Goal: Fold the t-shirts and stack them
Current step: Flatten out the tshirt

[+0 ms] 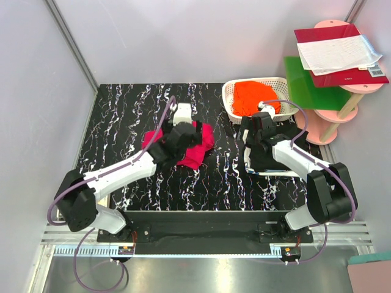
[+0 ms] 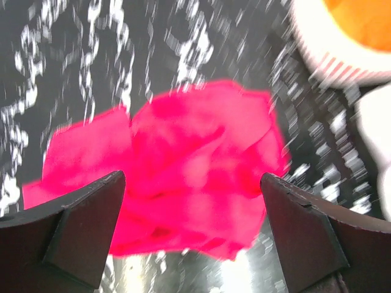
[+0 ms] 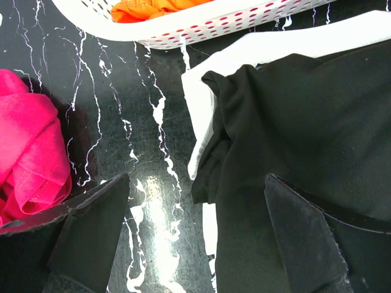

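A crumpled magenta-pink t-shirt (image 1: 198,148) (image 2: 183,159) lies mid-table. My left gripper (image 1: 186,134) (image 2: 192,177) hovers well above it, open, with nothing between the fingers. On a white flat sheet (image 3: 201,91) at the right lies a black t-shirt (image 1: 264,157) (image 3: 305,110). My right gripper (image 1: 250,137) (image 3: 197,180) is open above that shirt's left edge, one finger over bare table and the other over black cloth. A bright orange t-shirt (image 1: 255,97) (image 3: 146,9) (image 2: 366,18) sits bunched in the white basket (image 1: 231,91) (image 3: 201,27) (image 2: 333,58).
The black marbled table (image 1: 128,116) is walled at the left and back. Beyond its right edge stands a pink tiered stand (image 1: 333,122) with a green board (image 1: 305,82) and a red booklet with white paper (image 1: 339,52). The basket is close behind the right gripper.
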Available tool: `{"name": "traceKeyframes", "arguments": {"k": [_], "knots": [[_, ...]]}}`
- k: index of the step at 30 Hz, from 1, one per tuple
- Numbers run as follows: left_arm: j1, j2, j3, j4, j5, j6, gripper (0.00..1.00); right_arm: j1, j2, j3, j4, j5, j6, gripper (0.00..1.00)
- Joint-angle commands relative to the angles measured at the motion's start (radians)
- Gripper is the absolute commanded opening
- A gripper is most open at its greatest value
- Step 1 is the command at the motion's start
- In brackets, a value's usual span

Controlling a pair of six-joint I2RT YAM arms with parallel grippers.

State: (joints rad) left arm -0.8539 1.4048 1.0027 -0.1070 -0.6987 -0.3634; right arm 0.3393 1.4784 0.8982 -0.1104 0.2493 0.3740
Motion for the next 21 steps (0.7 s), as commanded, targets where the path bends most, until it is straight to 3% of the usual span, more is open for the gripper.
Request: {"name": "traceKeyframes", "arguments": {"k": [1, 8, 21], "knots": [[0.001, 0.057, 0.131, -0.141, -0.001, 0.049, 0.99, -0.002, -0.032, 0.004, 0.040, 0.008, -0.007, 1.00], [0.038, 0.175, 0.227, -0.230, 0.096, 0.026, 0.99, -0.002, -0.029, 0.004, 0.038, -0.005, -0.006, 1.00], [0.093, 0.259, 0.206, -0.327, 0.148, -0.042, 0.98, -0.002, -0.029, 0.007, 0.034, -0.016, -0.009, 1.00]]}}
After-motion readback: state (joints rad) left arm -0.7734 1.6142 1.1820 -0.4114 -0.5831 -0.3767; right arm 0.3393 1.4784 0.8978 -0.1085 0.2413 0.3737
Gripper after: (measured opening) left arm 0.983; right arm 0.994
